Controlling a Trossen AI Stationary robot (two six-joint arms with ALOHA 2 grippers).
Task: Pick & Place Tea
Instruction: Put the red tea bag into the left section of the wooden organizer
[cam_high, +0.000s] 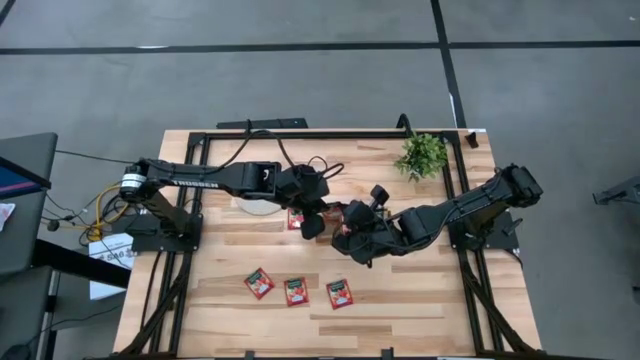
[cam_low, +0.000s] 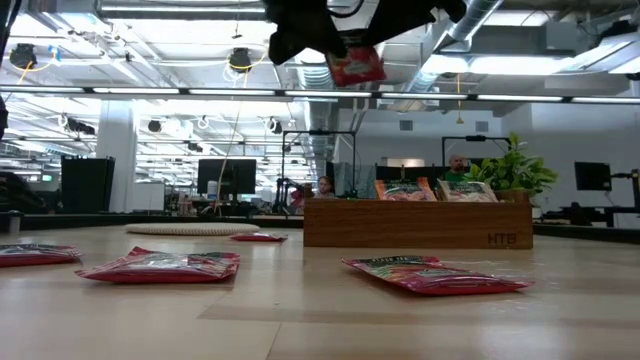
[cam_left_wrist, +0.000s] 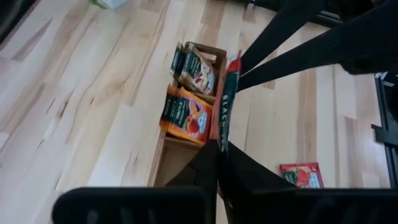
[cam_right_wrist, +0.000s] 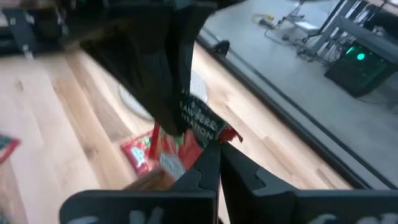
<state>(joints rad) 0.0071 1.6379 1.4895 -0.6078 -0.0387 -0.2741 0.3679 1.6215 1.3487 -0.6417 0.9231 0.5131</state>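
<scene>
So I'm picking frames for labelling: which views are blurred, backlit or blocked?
Right wrist view: motion-blurred, though the red sachet pinched between both grippers is readable. Low view: ceiling lights backlight the grippers into silhouettes above; the near sachets on the light wooden table look soft. Left wrist view: dark fingers block much of it, brown wooden tray sharp. High view: evenly lit.

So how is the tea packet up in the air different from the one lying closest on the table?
The held sachet hangs high above the table, pinched between both grippers; the nearest sachet lies on the wood untouched. The held one stands on edge above the wooden tray; the nearest one lies flat, in front of the tray. Both are small and red.
</scene>
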